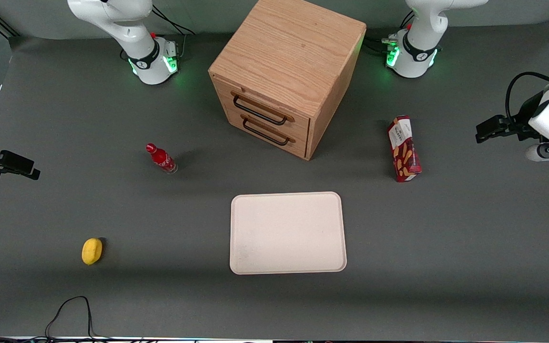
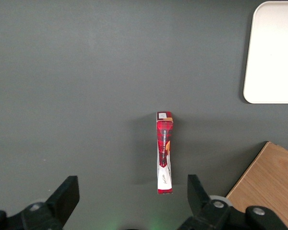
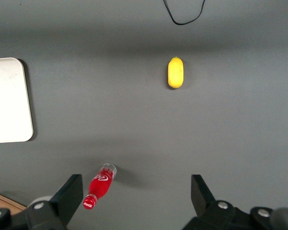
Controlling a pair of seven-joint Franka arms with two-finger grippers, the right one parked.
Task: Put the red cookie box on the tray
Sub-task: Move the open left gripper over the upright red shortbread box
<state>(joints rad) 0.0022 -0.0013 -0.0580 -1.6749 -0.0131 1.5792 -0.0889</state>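
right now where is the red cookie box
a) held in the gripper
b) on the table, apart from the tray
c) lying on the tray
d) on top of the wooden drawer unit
b: the red cookie box sits on the grey table, clear of the tray, which holds nothing, while the gripper hangs open above the box without touching it.

A robotics lab: white robot arm bases (image 1: pixel 153 64) with green lights bolted to a grey table (image 1: pixel 41 119), cables trailing.
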